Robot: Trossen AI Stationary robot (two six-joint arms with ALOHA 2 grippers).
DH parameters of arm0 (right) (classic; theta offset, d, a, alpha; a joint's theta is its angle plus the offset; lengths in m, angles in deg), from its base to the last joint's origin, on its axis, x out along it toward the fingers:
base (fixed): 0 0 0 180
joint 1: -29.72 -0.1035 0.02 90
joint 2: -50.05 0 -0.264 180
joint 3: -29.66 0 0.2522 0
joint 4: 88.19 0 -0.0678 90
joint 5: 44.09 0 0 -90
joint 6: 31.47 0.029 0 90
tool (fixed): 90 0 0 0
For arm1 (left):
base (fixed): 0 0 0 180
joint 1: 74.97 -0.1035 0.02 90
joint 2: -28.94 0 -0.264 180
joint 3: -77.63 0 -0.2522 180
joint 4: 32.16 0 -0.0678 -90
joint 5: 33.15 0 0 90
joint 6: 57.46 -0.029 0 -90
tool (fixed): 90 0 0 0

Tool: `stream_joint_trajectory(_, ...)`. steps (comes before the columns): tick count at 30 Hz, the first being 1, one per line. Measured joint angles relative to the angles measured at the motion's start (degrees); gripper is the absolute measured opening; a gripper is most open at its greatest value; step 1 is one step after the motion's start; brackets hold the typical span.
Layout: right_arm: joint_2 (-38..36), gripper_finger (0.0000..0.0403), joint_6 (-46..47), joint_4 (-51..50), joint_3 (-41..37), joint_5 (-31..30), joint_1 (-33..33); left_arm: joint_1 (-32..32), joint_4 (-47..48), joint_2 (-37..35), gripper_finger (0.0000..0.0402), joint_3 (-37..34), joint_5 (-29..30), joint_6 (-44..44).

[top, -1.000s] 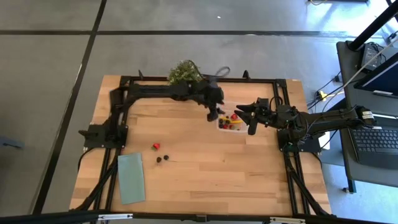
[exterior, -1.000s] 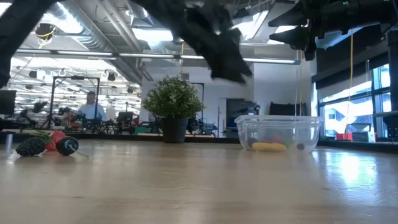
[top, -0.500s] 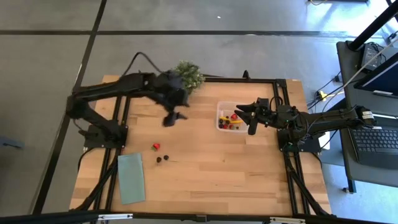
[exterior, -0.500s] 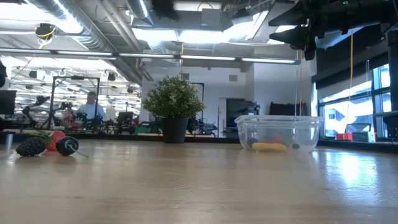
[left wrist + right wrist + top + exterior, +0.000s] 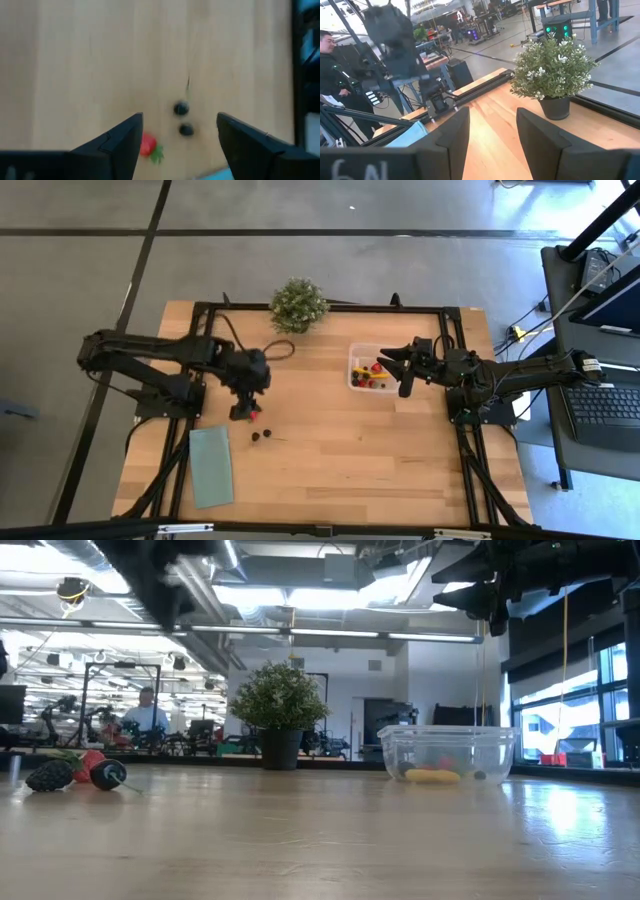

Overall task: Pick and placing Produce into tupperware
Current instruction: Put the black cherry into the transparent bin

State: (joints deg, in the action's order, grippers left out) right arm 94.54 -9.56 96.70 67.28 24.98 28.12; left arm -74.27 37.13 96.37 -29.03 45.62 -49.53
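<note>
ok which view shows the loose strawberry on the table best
The left wrist view: the strawberry shows red with its green leaf, just beside the open left gripper. The high view shows only a small red dot. The low view has it half hidden behind dark berries. The right wrist view misses it.

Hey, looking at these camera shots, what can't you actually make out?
- High view: pieces inside the tupperware are too small to identify or count.
- Low view: its cloudy wall blurs the contents; the left gripper is cut off at the top edge.
- Left wrist view: motion blur smears the two dark berries.
</note>
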Motion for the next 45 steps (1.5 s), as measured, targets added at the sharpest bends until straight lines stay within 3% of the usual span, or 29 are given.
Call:
stream_joint_trajectory(6, 0.0, 0.0165, 0.02, -0.08, 0.0, 0.0, 0.0, 4.06, -10.08, 1.21, 0.0243, -10.71, 0.08, 0.6)
stream_joint_trajectory(11, 0.0, 0.0165, 0.15, -0.48, 0.0, 0.0, 0.0, 8.98, -19.04, 3.84, 0.0238, -15.63, 1.85, -0.88)
stream_joint_trajectory(18, 0.0, 0.0165, 0.12, -0.52, 0.0, 0.0, 0.01, 13.8, -24.28, 10.24, 0.0226, -16.34, 9.49, -3.41)
stream_joint_trajectory(30, 0.02, 0.0165, 0.32, -1.03, 0.0, 0.0, 0.0, 14.89, -26.94, 20.56, 0.0209, -16.34, 9.51, -5.21)
stream_joint_trajectory(45, 0.02, 0.0165, 0.52, -1.01, 0.0, 0.02, 0.0, 15.37, -29.14, 22.26, 0.0168, -16.34, 8.46, -7.22)
